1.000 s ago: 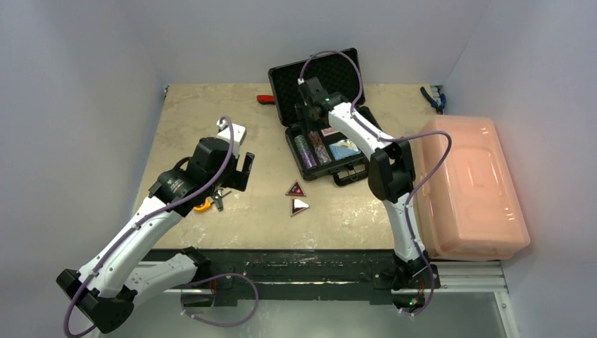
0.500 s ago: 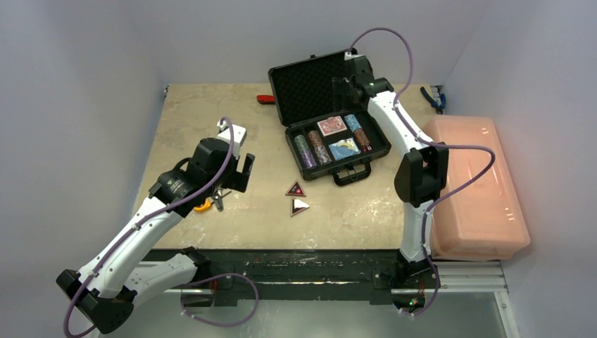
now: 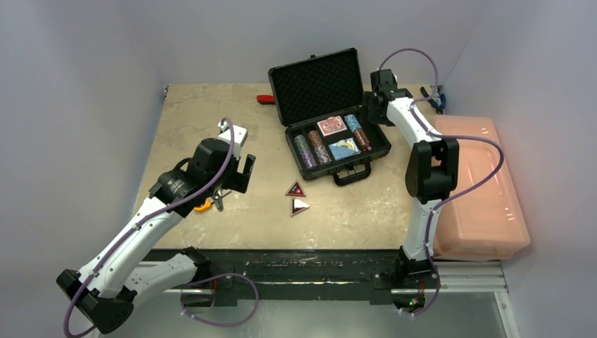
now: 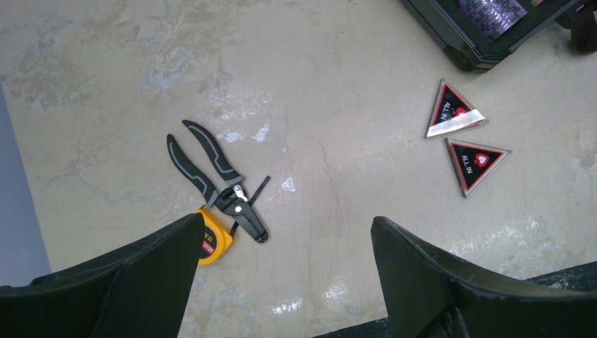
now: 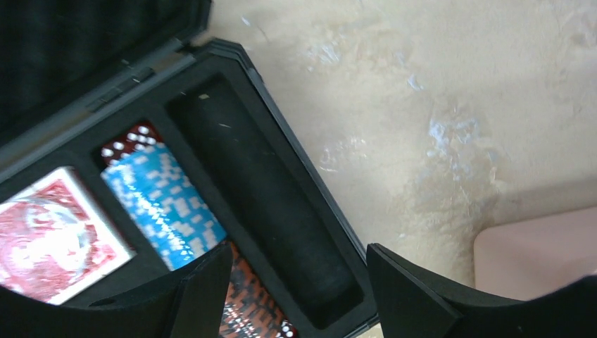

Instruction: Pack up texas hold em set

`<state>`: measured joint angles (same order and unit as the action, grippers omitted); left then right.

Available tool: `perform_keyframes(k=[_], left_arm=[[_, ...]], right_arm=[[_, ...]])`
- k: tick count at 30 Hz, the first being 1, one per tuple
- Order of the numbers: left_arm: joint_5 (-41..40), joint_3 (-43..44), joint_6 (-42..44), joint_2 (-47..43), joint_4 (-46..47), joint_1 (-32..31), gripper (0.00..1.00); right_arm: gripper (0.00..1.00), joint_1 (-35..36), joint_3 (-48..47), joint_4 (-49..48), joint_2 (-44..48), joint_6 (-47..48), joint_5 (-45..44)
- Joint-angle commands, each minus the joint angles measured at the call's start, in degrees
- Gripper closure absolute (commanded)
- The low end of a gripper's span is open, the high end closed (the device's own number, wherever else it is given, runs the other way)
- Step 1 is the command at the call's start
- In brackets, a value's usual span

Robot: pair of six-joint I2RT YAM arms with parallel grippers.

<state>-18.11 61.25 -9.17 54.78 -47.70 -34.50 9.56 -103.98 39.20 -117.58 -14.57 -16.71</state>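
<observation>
The black briefcase [image 3: 366, 156] lies open at the back middle of the table, its lid [image 3: 317, 83] upright. Inside are chip stacks [image 3: 305, 150], a red card deck [image 3: 331, 126] and a blue deck [image 3: 344, 149]. Two triangular markers [image 3: 296, 189] [image 4: 454, 114] lie on the table in front of the case. My right gripper [image 3: 371, 110] [image 5: 299, 248] hangs open over the case's right end, above an empty foam slot [image 5: 267, 204] beside a blue chip stack [image 5: 165, 204]. My left gripper [image 3: 243, 169] [image 4: 285, 222] is open above bare table, left of the markers.
Grey-handled pliers [image 4: 218, 179] and a yellow tape measure [image 4: 213, 243] lie just under the left gripper. A large pink bin [image 3: 472, 183] fills the right edge of the table. Blue-handled pliers [image 3: 433, 98] and a red tool [image 3: 265, 99] lie along the back wall.
The right arm has swung from over the case's left part, across the lid, to its far right corner. The left arm has not moved.
</observation>
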Motion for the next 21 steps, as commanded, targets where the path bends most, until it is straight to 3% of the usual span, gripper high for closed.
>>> perform_keyframes(k=[1,10,21], left_arm=[[0.88,0.01,0.80,-0.38,1.14,0.31,0.12],[0.88,-0.08,0.74,-0.38,1.15,0.31,0.12],[1.13,-0.01,0.73,-0.20,1.12,0.31,0.12]], right_arm=[[0.26,-0.77,3.28,-3.09,1.60,-1.84,-2.14],[0.32,-3.79,7.27,-5.94,0.15,-2.25,-2.23],[0.52,-5.32,8.31,-6.94,-2.07,-1.00,0.08]])
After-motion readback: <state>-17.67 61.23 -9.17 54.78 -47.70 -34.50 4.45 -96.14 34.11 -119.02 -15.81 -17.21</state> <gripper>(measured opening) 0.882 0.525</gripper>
